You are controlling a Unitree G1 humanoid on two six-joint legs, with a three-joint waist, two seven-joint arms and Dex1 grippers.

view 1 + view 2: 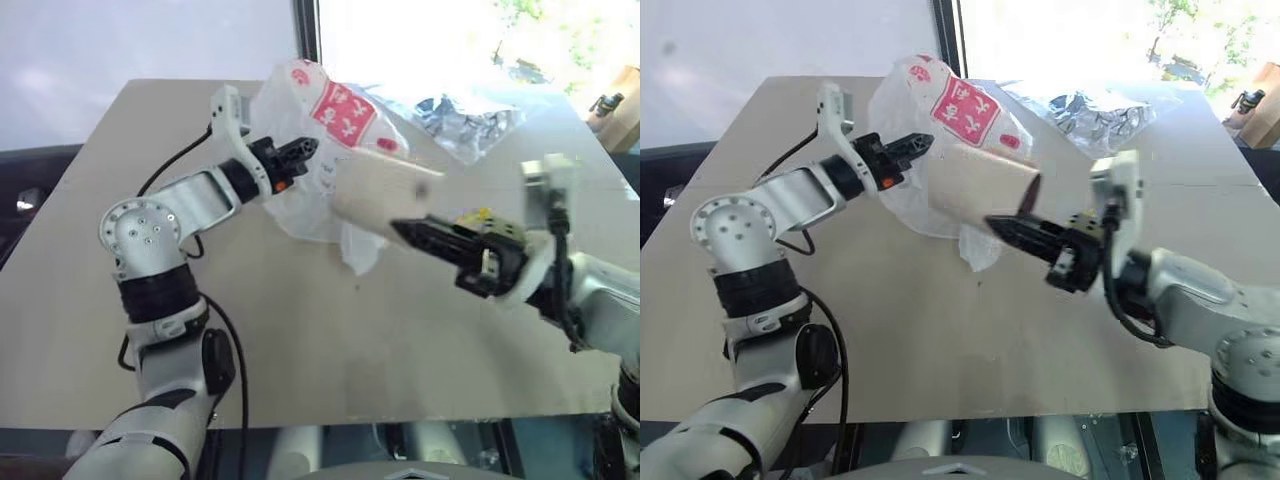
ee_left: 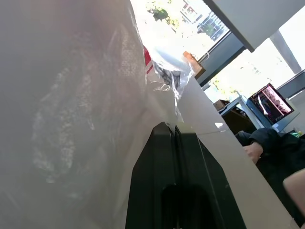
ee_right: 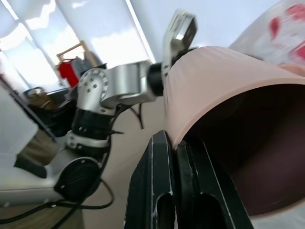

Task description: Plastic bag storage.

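Above the bench (image 1: 300, 340), the left hand (image 1: 300, 150) pinches the plastic bag (image 1: 940, 130) by its edge; the right hand (image 1: 1025, 232) clamps the rim of a tan tube (image 1: 975, 180) beside it. Keep the bag mouth steady and feed the tube in gradually.

plastic bag (image 1: 940, 120): you see thin, see-through white with a red square patch carrying white marks, plus smaller red spots.
tube (image 1: 980, 180): pale pinkish-beige outside; in your right wrist view its inside reads dark brownish-red.
table (image 1: 940, 330): plain light beige, no pattern.
crinkly bag (image 1: 1095, 108): clear, with dark and silvery contents.
left gripper (image 1: 305, 148): black fingers, an orange dot just behind them.
right gripper (image 1: 1005, 228): black fingers.
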